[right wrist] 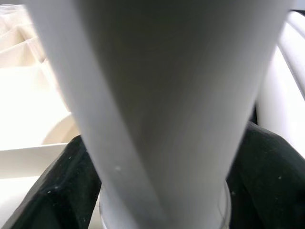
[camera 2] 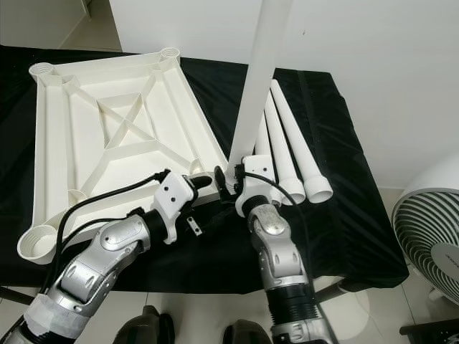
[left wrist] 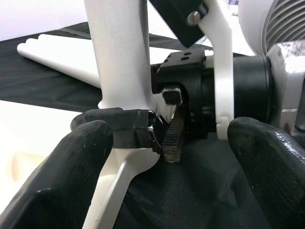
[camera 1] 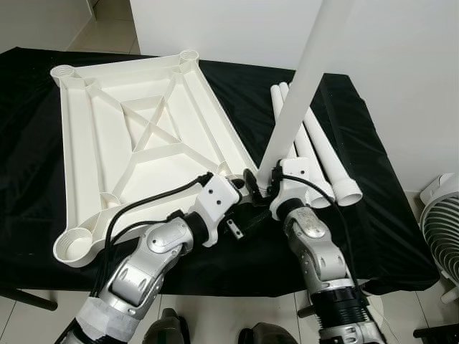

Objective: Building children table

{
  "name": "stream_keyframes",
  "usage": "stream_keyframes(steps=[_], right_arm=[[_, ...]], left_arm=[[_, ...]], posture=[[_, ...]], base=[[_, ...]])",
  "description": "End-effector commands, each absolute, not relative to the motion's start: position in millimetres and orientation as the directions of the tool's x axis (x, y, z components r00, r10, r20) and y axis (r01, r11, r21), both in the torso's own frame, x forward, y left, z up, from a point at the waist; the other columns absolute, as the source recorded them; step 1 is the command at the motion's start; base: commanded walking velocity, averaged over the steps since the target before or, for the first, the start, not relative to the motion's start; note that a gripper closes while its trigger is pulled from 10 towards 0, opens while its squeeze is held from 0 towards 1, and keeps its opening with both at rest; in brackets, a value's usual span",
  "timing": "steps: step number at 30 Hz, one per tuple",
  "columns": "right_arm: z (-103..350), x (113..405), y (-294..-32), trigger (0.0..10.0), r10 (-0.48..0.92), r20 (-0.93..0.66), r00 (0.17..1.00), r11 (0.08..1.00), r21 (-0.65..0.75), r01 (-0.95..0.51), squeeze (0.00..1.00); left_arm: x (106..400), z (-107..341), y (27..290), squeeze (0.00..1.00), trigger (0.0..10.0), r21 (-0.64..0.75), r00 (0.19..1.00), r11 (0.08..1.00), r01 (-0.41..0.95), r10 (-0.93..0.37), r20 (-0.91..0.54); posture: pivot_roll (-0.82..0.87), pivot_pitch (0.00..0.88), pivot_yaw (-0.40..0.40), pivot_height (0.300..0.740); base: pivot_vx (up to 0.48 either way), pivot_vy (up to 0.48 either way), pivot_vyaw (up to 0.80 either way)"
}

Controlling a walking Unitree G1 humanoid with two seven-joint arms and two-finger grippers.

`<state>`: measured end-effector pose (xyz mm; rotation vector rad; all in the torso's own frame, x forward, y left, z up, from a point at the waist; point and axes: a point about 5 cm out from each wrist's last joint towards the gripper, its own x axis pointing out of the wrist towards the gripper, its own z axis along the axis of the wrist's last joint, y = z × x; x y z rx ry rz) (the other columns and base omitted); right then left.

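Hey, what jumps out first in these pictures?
A tall white table leg stands nearly upright at the upturned white tabletop's near corner, gripped low by the right gripper. The left gripper reaches in beside it, fingers open. Three spare legs lie on the black cloth.

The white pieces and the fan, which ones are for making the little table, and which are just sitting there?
For the table:
- upside-down tabletop
- standing leg, gripped by the right gripper
- spare legs lying on the black cloth
- left gripper, by the leg's foot

Just sitting there:
- white fan on the floor
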<state>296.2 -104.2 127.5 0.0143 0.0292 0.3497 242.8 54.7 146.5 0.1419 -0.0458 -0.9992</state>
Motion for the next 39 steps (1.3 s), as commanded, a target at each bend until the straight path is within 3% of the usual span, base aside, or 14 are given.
stream_keyframes(steps=[1,8,17,18,19,28,35,36,37,38,39], right_arm=[[131.2,296.3,-102.8,10.0,0.368,-0.008,0.930,0.930,0.022,-0.367,0.00],[146.4,297.7,-112.3,10.0,0.572,0.039,0.820,0.818,-0.103,-0.566,0.00],[147.3,309.3,-122.2,10.0,0.644,0.008,0.765,0.753,-0.186,-0.631,0.00],[144.4,311.6,-123.6,3.8,0.649,-0.009,0.761,0.745,-0.195,-0.638,0.00],[141.9,312.9,-124.7,0.0,0.652,-0.019,0.758,0.741,-0.192,-0.643,0.00],[124.0,308.3,-126.4,0.0,0.681,-0.086,0.727,0.716,-0.131,-0.686,0.00],[119.1,306.8,-128.7,0.0,0.659,-0.073,0.749,0.742,-0.102,-0.663,0.00],[118.5,307.7,-129.0,3.4,0.652,-0.072,0.755,0.749,-0.100,-0.656,0.00],[118.5,307.7,-129.0,3.4,0.652,-0.072,0.755,0.749,-0.100,-0.656,0.00],[117.2,310.0,-129.6,10.0,0.617,-0.069,0.784,0.779,-0.089,-0.621,0.00],[117.2,310.0,-129.6,10.0,0.617,-0.069,0.784,0.779,-0.089,-0.621,0.00]], left_arm=[[239.8,148.3,52.2,0.00,10.0,0.139,0.497,0.489,0.861,-0.867,-0.031],[241.2,148.8,51.6,0.00,10.0,0.137,0.497,0.489,0.862,-0.867,-0.030],[242.7,149.5,52.2,0.00,10.0,0.137,0.503,0.495,0.858,-0.864,-0.028],[242.5,149.5,52.5,0.00,10.0,0.138,0.505,0.497,0.857,-0.862,-0.028],[242.4,149.6,52.9,0.00,10.0,0.138,0.507,0.499,0.855,-0.861,-0.028],[241.5,149.4,55.1,0.00,10.0,0.139,0.513,0.504,0.852,-0.858,-0.032],[241.0,149.2,55.1,0.00,10.0,0.139,0.506,0.497,0.856,-0.861,-0.037],[241.0,149.1,55.2,0.00,10.0,0.139,0.506,0.496,0.857,-0.862,-0.037],[241.0,149.1,55.2,0.00,10.0,0.139,0.506,0.496,0.857,-0.862,-0.037],[240.8,148.8,55.1,0.00,10.0,0.139,0.502,0.493,0.859,-0.864,-0.039],[240.8,148.8,55.1,0.00,10.0,0.139,0.502,0.493,0.859,-0.864,-0.039]], posture=[[-0.05,0.044,-0.024,0.740],[-0.05,0.043,-0.025,0.740],[-0.04,0.038,-0.032,0.740],[-0.04,0.036,-0.033,0.740],[-0.03,0.036,-0.036,0.740],[-0.02,0.032,-0.034,0.740],[-0.03,0.031,-0.029,0.740],[-0.03,0.030,-0.027,0.740],[-0.03,0.030,-0.027,0.740],[-0.03,0.025,-0.026,0.740],[-0.03,0.025,-0.026,0.740]], base=[[0.000,0.000,0.00],[0.000,0.000,0.00],[0.000,0.000,0.00],[0.000,0.000,0.00],[0.000,0.000,0.00],[0.000,0.000,0.00],[0.000,0.000,0.00],[0.000,0.000,0.00],[0.000,0.000,0.00],[0.000,0.000,0.00],[0.000,0.000,0.00]])
